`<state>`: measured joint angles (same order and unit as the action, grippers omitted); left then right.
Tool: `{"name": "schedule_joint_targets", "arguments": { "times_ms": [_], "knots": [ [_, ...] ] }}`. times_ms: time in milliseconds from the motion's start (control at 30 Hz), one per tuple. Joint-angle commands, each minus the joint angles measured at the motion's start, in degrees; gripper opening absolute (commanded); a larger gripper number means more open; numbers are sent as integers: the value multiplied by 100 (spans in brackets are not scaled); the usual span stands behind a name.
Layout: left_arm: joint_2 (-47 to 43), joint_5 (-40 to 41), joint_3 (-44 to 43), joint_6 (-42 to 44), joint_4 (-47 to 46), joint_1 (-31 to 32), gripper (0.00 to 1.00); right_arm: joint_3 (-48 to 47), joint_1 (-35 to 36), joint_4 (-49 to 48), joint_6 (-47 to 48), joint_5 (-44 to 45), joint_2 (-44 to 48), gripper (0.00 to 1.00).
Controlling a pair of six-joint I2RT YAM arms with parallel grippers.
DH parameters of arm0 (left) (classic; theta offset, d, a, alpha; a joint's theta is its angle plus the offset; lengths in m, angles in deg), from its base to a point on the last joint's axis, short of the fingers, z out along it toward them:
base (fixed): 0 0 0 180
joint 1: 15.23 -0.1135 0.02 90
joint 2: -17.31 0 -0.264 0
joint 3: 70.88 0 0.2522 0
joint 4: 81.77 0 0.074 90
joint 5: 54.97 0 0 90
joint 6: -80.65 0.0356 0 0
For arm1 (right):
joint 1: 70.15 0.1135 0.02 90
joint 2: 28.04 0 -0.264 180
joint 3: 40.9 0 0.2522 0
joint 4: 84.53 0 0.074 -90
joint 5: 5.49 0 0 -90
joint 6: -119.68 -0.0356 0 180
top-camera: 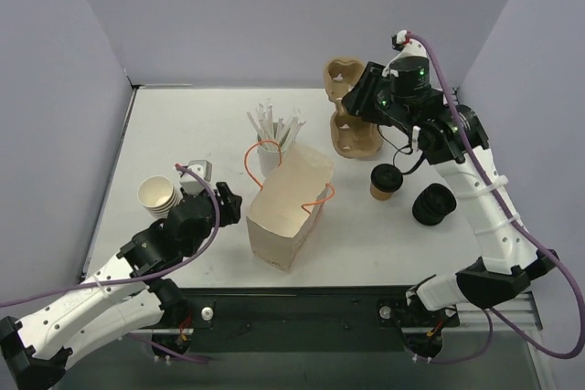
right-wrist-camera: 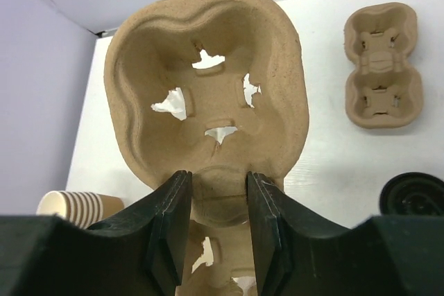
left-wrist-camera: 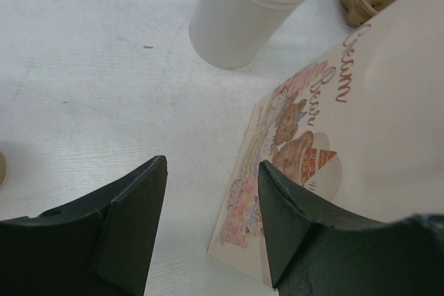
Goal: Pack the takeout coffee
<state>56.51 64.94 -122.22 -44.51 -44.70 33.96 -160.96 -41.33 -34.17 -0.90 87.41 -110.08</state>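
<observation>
right gripper (right-wrist-camera: 218,179) clamps cup carrier (right-wrist-camera: 277,88), takeout coffee (top-camera: 387,182) seemingly just below

left arm (top-camera: 101,285): low, runs from the near-left base up and inward, wrist angled toward centre. left end effector (left-wrist-camera: 212,164) sits low over the counter (left-wrist-camera: 83,67), fingers (left-wrist-camera: 132,220) spread apart, nothing between them.
right arm (top-camera: 484,198): base near-right, elbow pushed out to the right, forearm running to the far side, wrist raised and turned left. right end effector (right-wrist-camera: 217,175) is up off the counter, fingers (right-wrist-camera: 170,220) clamped on the narrow middle of a pulp cup carrier (right-wrist-camera: 208,53), which is lifted clear of the surface.
</observation>
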Motion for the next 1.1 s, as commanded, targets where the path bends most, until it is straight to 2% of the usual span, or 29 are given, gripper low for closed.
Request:
{"name": "schedule_joint_targets", "arguments": {
  "times_ms": [0, 133, 167, 200, 300, 400, 533, 667, 800, 1067],
  "knots": [
    [-123, 954, -188, -271, -3, 21, 65, -83, 808, 84, -701, 1000, 259, 27],
    [-316, 1333, -424, -991, 690, 21, 64, -531, 1730, 23, -1114, 1897, 66, 27],
    [-351, 1429, -538, -1245, 1319, 21, 64, -645, 1915, 23, -1229, 2116, 22, 26],
    [-430, 1473, -722, -1718, 1664, 21, 64, -872, 2309, 14, -1369, 2345, -83, 26],
    [-623, 1526, -943, -2414, 2896, 21, 64, -1260, 2821, 22, -1704, 3163, -390, 25],
    [-825, 1535, -1399, -2759, 3925, 20, 66, -1446, 3243, 102, -2283, 3586, -585, 24],
    [-949, 1544, -2549, -2436, 4462, 12, 66, -1472, 3735, 119, -2803, 4112, -699, 24],
    [-1002, 1825, -3183, -1883, 4892, 12, 66, -1420, 4122, 155, -3128, 4964, -691, 23],
    [-976, 1834, -3536, -1407, 4999, 20, 66, -1183, 4456, 286, -3584, 5405, -664, 23],
    [-853, 1685, -3861, -880, 5096, 21, 66, -287, 4641, 1025, -4965, 5344, -339, 24]
  ]
}}
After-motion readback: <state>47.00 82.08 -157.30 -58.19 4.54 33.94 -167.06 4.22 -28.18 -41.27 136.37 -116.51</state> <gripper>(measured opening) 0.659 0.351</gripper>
